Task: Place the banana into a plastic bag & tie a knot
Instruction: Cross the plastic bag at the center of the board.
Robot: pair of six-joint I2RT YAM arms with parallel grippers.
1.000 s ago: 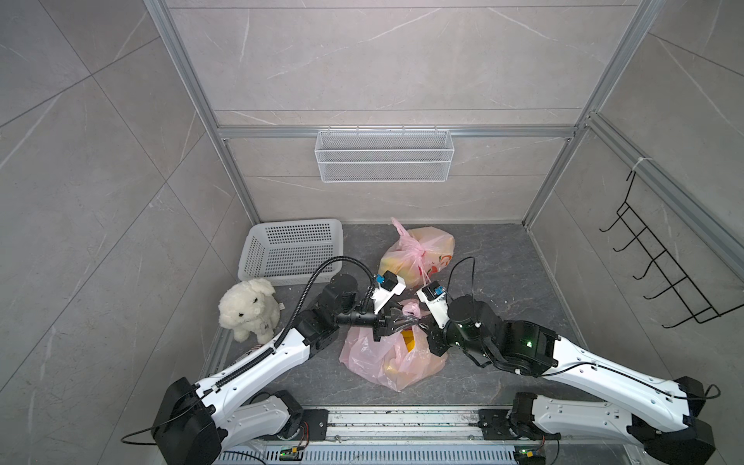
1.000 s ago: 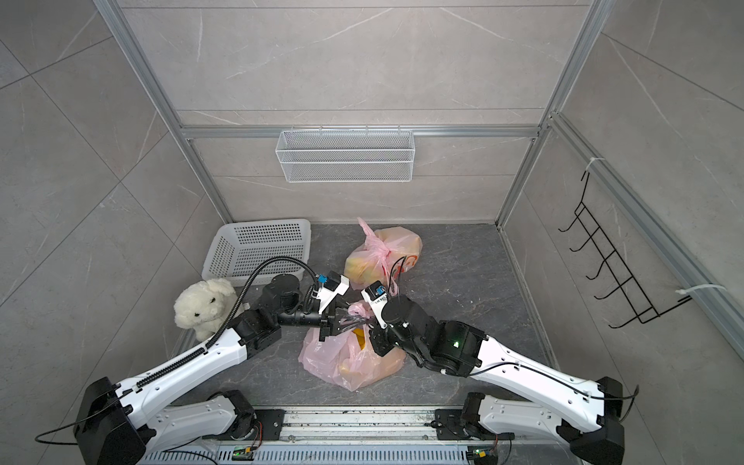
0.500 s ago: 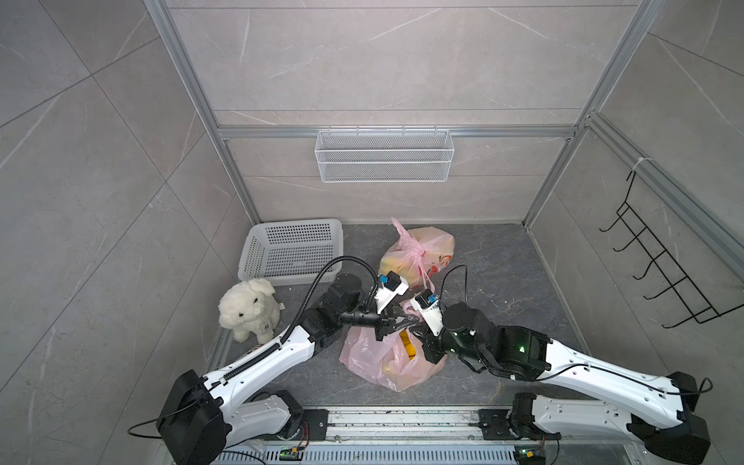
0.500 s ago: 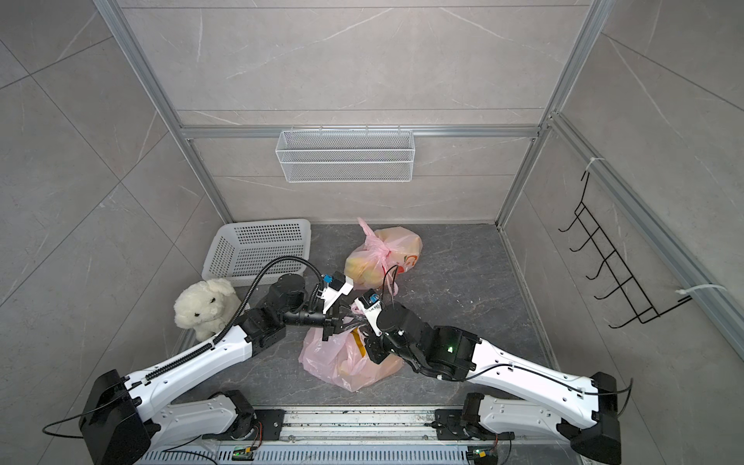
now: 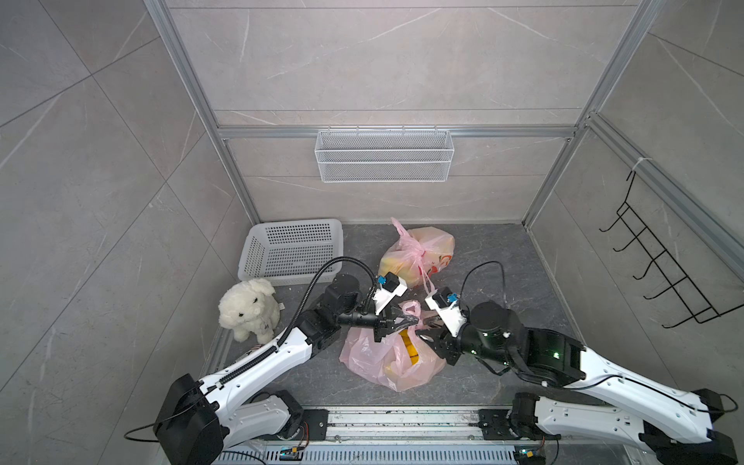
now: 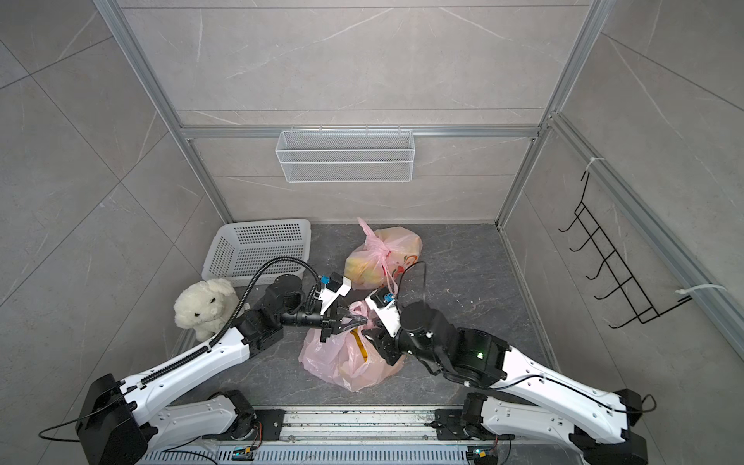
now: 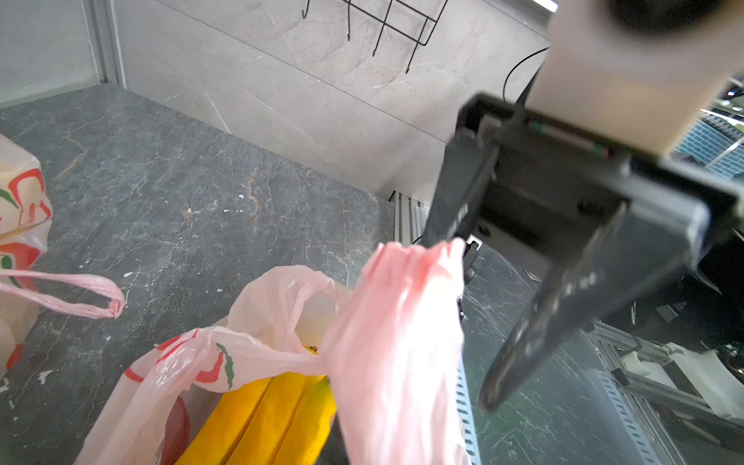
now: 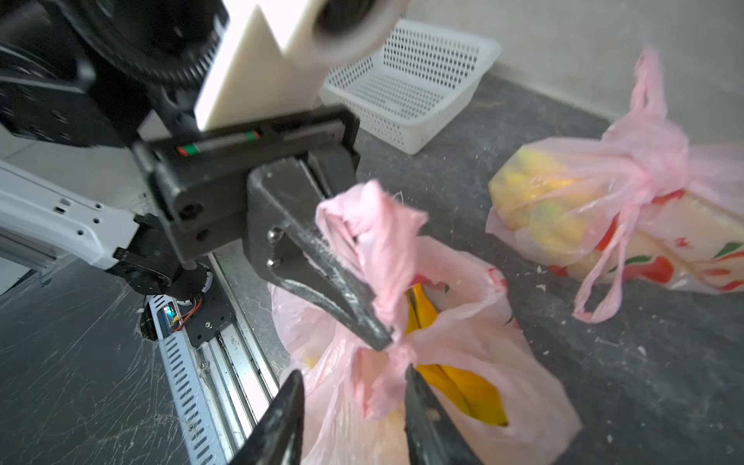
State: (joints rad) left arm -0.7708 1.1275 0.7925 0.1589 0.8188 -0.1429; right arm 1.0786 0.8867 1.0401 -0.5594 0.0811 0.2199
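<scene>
Left gripper is clamping a handle of the pink bag, right gripper is hovering half-open astride the twist just beneath, banana lying inside, bag sitting on the worktop.

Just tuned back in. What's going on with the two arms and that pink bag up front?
The bananas are inside the near pink bag, and the knot does not look finished. The left gripper is shut on a bag handle, holding it up. The right gripper is open, its jaws either side of the gathered plastic just below, not clamping it. A second bag lies tied farther back.
</scene>
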